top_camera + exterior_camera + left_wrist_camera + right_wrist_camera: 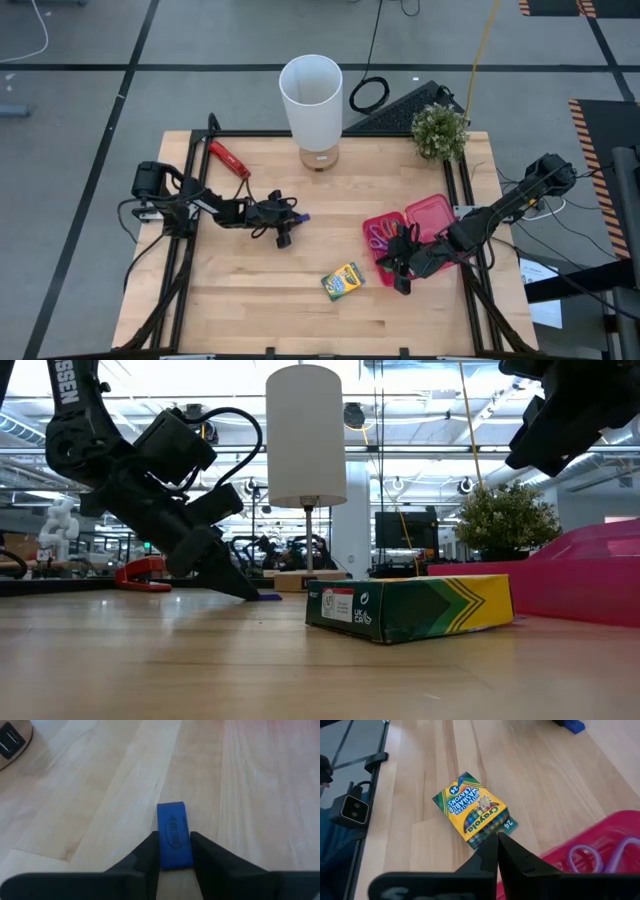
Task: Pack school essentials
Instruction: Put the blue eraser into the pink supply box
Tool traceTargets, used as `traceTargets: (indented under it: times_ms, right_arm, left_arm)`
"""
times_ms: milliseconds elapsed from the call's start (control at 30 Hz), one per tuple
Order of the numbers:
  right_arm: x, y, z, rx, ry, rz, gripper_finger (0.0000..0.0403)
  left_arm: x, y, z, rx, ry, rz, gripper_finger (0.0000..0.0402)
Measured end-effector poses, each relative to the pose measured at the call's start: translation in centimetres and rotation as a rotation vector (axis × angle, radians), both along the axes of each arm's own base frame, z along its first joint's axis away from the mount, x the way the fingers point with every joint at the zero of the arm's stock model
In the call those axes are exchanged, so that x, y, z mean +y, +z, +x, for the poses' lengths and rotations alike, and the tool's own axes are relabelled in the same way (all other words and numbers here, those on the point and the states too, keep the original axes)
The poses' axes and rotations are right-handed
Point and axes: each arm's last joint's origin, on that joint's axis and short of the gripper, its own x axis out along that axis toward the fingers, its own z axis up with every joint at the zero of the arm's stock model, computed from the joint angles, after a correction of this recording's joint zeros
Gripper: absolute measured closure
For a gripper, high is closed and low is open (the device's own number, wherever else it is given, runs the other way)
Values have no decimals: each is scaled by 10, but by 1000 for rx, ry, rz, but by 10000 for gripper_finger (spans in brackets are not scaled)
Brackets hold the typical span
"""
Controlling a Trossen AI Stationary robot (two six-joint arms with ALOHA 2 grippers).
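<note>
Crayon box (343,281) lies on the table (250,300), left of the case (415,225) holding scissors (380,236).

Table: my light wooden top (250,290), boards running left to right, black rail around the edge.
Lamp: white shade (311,92) on a round wooden base, at 12 o'clock, touching the far edge.
Plant: small green bush (439,130) at 1 o'clock, in the far right corner.
Red tool: red-and-black handle (229,159) at 10 o'clock, lying flat near the far left corner.
Eraser: blue block (173,835) at 9 o'clock, flat on the wood, between my left fingers.
Crayon box: yellow-green (343,281), flat at 5 o'clock, near the case.
Pink case: open (418,222) at 3 o'clock, purple scissors (600,856) lying inside.
</note>
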Motion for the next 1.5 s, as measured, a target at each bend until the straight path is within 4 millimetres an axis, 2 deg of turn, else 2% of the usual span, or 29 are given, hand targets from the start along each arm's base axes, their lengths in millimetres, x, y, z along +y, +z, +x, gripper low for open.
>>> traceTargets:
  times_ms: [367,767,900,1200,1333,1500]
  right_arm:
    - [1,2,2,-33,31,-22,401]
    - [0,3,3,-59,-6,-55,401]
    - [0,3,7,-102,-18,-147,401]
    - [15,-7,33,-252,147,-377,398]
    - [21,-19,47,-303,210,-486,370]
    - [25,-23,69,-329,241,-586,301]
  left_arm:
    - [0,1,1,-17,1,-1,296]
    - [-9,12,2,-64,-36,1,296]
    - [-11,20,3,-98,-48,0,295]
    - [-23,48,3,-218,-146,-57,295]
    - [-31,60,2,-270,-215,-101,295]
    - [-43,76,6,-324,-328,-152,295]
